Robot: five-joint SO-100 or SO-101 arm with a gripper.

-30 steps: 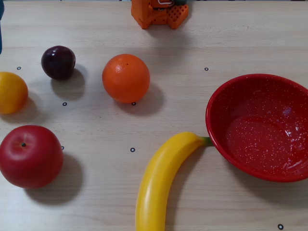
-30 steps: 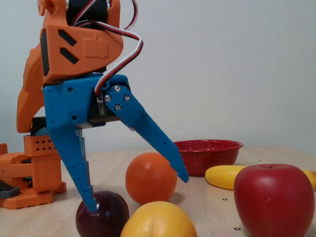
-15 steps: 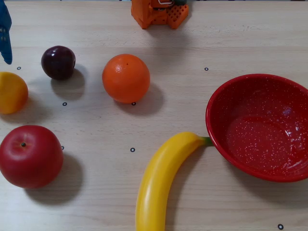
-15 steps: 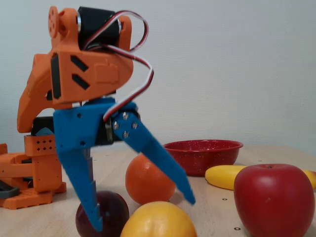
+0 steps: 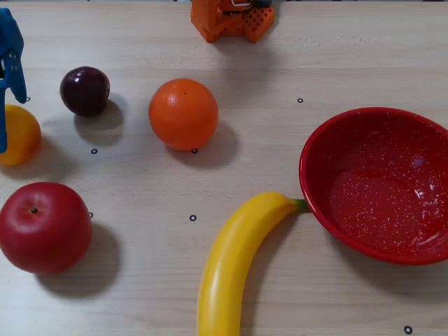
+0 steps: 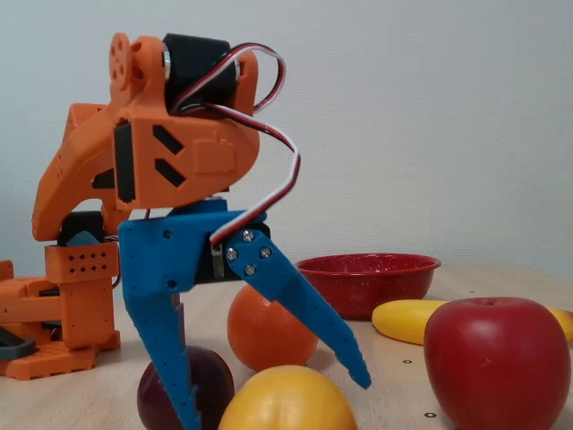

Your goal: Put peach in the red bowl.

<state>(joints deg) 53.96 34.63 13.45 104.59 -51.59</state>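
The peach (image 5: 19,136) is a smooth yellow-orange fruit at the left edge of the top-down fixed view; it also shows at the bottom of the low side fixed view as the peach (image 6: 288,405). My blue gripper (image 5: 12,124) hangs open right over it, one finger on each side. In the side view the gripper (image 6: 276,403) straddles the fruit with wide-spread jaws, and I cannot tell whether they touch it. The red bowl (image 5: 378,210), glossy and speckled, stands empty at the right, and far back as the red bowl (image 6: 367,270).
An orange (image 5: 183,113) and a dark plum (image 5: 85,91) lie behind the peach. A red apple (image 5: 44,227) sits at the front left. A banana (image 5: 234,262) touches the bowl's rim. The orange arm base (image 5: 231,19) stands at the far edge.
The gripper has come down and forward from beside the plum to over the peach, entering the top-down view at the left. It stays open. The fruit has not moved.
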